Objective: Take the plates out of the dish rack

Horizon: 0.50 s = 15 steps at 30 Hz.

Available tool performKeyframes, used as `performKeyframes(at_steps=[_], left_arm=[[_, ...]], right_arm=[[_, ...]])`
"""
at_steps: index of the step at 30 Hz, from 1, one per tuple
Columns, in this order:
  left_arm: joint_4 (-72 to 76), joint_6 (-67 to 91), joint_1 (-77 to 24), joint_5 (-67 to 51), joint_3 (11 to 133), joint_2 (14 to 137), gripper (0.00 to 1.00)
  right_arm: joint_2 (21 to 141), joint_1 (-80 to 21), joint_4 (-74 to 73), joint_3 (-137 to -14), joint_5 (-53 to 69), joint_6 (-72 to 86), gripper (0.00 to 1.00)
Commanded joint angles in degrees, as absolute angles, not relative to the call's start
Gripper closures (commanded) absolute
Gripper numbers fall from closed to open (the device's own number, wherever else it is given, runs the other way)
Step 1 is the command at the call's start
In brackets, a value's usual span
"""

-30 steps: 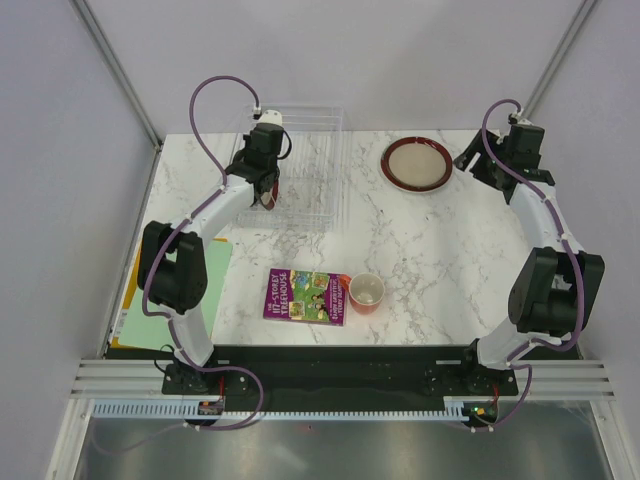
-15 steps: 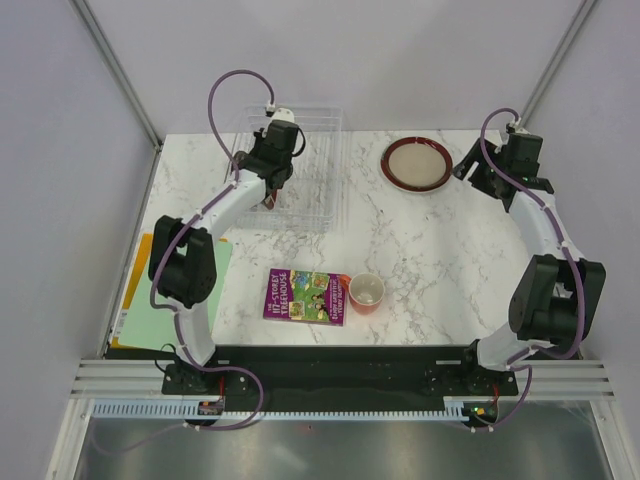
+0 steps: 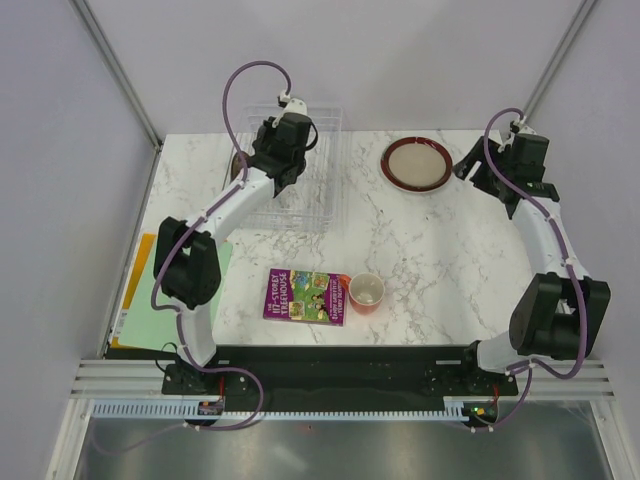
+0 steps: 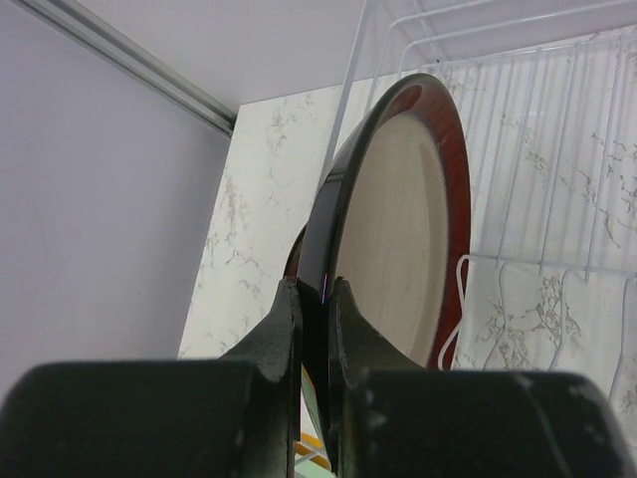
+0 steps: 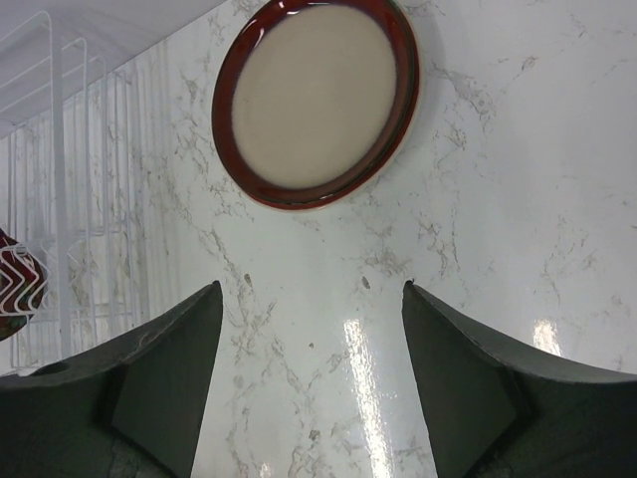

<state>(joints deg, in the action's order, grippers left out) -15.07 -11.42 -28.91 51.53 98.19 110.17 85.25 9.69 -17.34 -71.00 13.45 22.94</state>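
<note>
Green paper (image 3: 150,328) over a yellow sheet (image 3: 137,275) lies at the far left of the white marble tabletop (image 3: 450,250), well to the left of the left gripper (image 4: 316,291) and back toward the arm bases. That gripper's jaws are pressed onto the rim of the held plate (image 4: 398,229) (dark red border, cream centre), pinching it on edge so that it stands upright between them, its face turned to the jaws' right. Just right of those jaws and beyond them run the clear ribs of the dish rack (image 4: 557,149); whether the plate touches the rack cannot be told from either view. At the rack, far to the left of the right arm's jaws, a sliver of a red patterned plate (image 5: 14,284) with white wavy lines shows. Back from the left jaws, toward the near edge, a purple book (image 3: 306,297) lies flat with an orange cup (image 3: 366,293) upright just beside its right edge, both well apart from either pair of jaws. Farther right, the cream-centred plate (image 5: 314,100) with its dark red rim lies flat on the tabletop, straight ahead of the right gripper (image 5: 311,289) and apart from it — those jaws are spread wide, with only bare marble between them.
</note>
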Motion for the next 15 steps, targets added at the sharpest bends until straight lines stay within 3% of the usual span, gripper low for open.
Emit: performKeyframes(at_steps=[1, 8, 15], left_arm=[[-8.61, -15.38, -30.41, 57.75, 103.0, 101.96, 0.98], [-16.07, -12.94, -36.2, 56.35, 107.31, 96.33, 0.98], [-28.65, 4.47, -36.74, 36.87, 108.38, 91.33, 0.98]], right_arm=[[81.92, 9.41, -16.79, -70.75, 16.78, 23.73, 0.2], [79.19, 6.77, -16.09, -70.84, 21.44, 25.4, 0.19], [77.52, 2.64, -9.15, -68.73, 30.66, 30.14, 0.18]])
